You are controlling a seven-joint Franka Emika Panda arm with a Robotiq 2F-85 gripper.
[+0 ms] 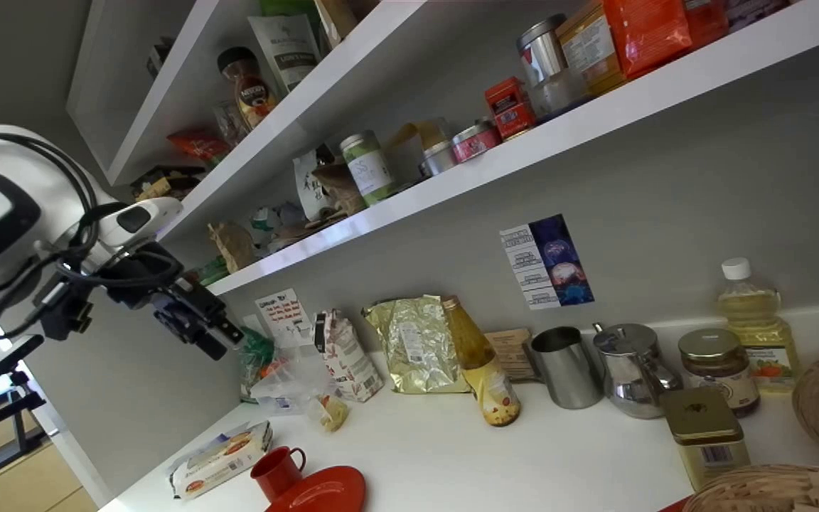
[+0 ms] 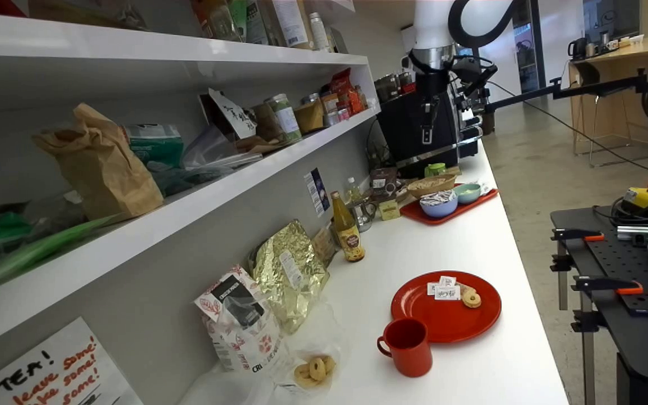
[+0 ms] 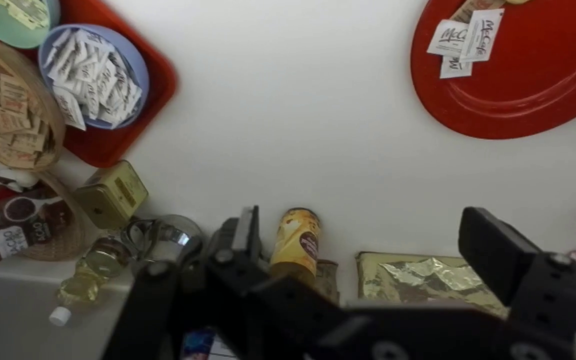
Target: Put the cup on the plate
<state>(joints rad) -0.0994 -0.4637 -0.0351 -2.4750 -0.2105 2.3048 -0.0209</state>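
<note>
Cup (image 2: pixel 411 351) is what I want: red, upright on the white counter (image 2: pixel 487 371), just beside the plate (image 2: pixel 442 322), though whether the two touch I cannot tell. Its handle (image 2: pixel 382 346) points toward the wall (image 2: pixel 161 298), on the side of the bagged biscuits (image 2: pixel 316 369), so I judge it best to come straight down with my fingers (image 3: pixel 493 250) turned to miss that loop, one inside the rim and one outside; whether my spread would span the whole body is hard to say from here. The glossy side may slip if I catch it crooked, so the squeeze should be square and firm. Part of the plate is taken by paper sachets (image 2: pixel 447 293) and a ring-shaped biscuit (image 2: pixel 471 298); I would aim for the bare red nearest the cup, lift only enough to clear the plate's edge, keep level, and let go once the base sits flat. My gripper (image 3: pixel 359 220) hangs well above the counter and well apart from the cup, fingers spread wide, holding nothing. The wrist view shows part of the plate but no cup, so I need to travel past the plate, keeping off the lower shelf (image 1: pixel 594 121), before coming down.
</note>
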